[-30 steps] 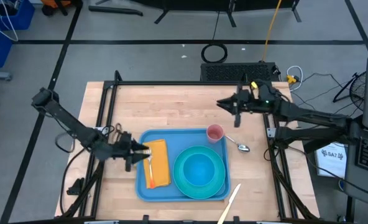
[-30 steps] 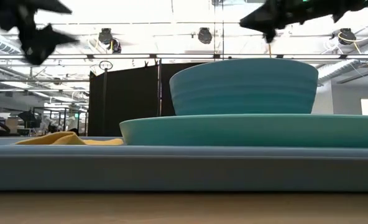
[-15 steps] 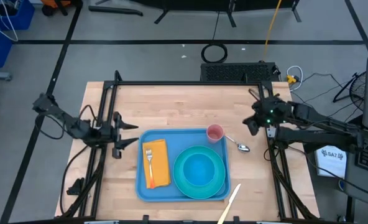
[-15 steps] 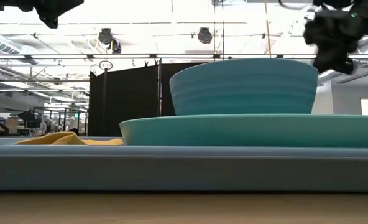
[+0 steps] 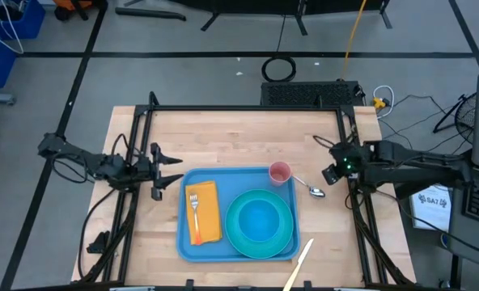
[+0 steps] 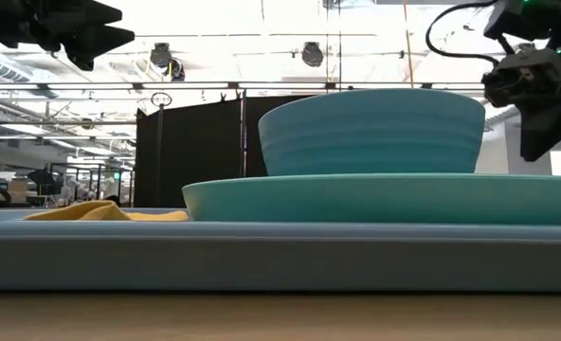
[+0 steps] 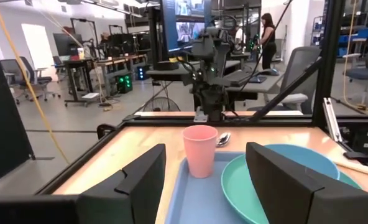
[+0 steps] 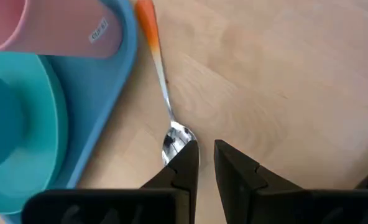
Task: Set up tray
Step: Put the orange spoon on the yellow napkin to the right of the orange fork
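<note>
The blue tray (image 5: 231, 183) lies on the wooden table. A turquoise plate (image 5: 234, 232) rests flat on it, with a turquoise bowl (image 5: 260, 220) standing on the plate. An orange-yellow napkin (image 5: 209, 220) lies on the tray with a fork (image 5: 195, 206) along it. A pink cup (image 5: 280, 172) stands upright in the tray's far right corner. A spoon (image 5: 311, 188) with an orange handle lies on the table right of the tray. My left gripper (image 5: 179, 170) hovers half open left of the tray. My right gripper (image 8: 207, 146) hangs above the spoon's bowl (image 8: 173, 138), its fingers a narrow gap apart.
A cream flat stick (image 5: 298, 263) lies at the table's near edge, right of the tray. Black frame rails (image 5: 134, 137) run along the table's left, far and right sides. Bare wood shows beyond the tray's far rim. A person (image 7: 268, 37) stands far off in the room.
My left gripper has drawn back from above the napkin toward the table's left edge, off the tray, and stays open. My right gripper has swung from the far middle of the table toward the right edge, then nearer and lower, above the spoon. The fork lies uncovered on the napkin.
</note>
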